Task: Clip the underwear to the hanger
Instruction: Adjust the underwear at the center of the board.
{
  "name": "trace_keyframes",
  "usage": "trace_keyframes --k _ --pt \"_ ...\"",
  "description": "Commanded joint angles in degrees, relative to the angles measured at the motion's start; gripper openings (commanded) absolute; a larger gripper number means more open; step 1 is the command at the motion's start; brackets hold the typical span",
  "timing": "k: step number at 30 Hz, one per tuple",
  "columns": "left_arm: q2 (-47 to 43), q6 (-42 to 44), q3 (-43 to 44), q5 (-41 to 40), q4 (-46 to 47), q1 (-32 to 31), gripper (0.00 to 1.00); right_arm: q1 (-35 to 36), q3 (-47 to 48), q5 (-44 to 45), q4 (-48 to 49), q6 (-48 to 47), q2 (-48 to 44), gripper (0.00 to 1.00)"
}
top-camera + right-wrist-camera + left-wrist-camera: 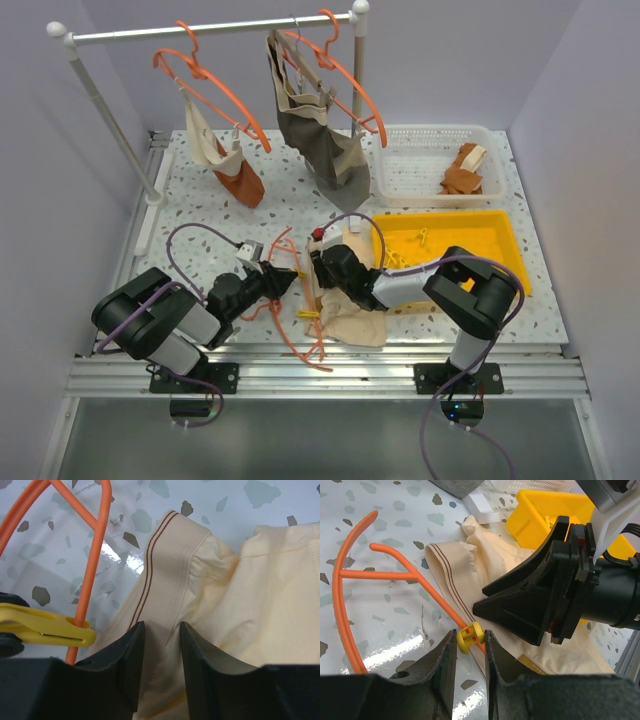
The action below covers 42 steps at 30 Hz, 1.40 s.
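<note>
The left gripper point(471, 641) is squeezed on the yellow clip point(470, 635), right at its tips. The clip sits on the hanger point(436, 602). The hanger's orange bar runs away from this hand, forward and to its left. Just past the clip, touching the bar, the underwear point(520, 580) lies on the table point(380, 510). Its striped waistband point(448, 580) runs long beside the bar, pointing nearly the same way. The right gripper point(161, 627) is nearest the cloth. Its fingers stand one on each side of the waistband, but I cannot tell if they pinch it. I think the band must go sideways into the clip.
</note>
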Motion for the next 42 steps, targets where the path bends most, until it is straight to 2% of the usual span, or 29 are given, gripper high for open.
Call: trace_keyframes --k 1,6,10,19,28,35,42 --pt "-0.09 1.53 -4.83 -0.09 33.43 -0.26 0.00 -0.65 1.66 -1.14 -0.46 1.47 2.43 0.36" --pt "-0.36 1.62 -4.83 -0.09 33.43 -0.17 0.00 -0.82 1.66 -1.41 -0.82 2.70 3.75 0.13" --pt "-0.36 1.27 -4.48 0.08 33.43 -0.17 0.00 -0.91 1.66 -2.02 -1.08 2.87 3.40 0.00" --pt "-0.01 1.01 -4.13 -0.44 33.43 -0.17 0.00 -1.61 0.61 -8.26 -0.12 3.84 1.12 0.00" --pt "-1.15 1.27 -4.48 -1.67 33.43 -0.17 0.00 -1.79 -1.15 -14.67 -2.05 4.54 -5.21 0.00" --pt "-2.29 1.01 -4.65 -1.68 33.43 -0.09 0.00 -1.88 -2.65 -15.73 -2.93 5.07 -8.81 0.00" --pt "-3.96 0.83 -5.36 -2.11 33.43 -0.17 0.00 -2.06 -3.08 -18.02 -0.83 6.56 -7.59 0.00"
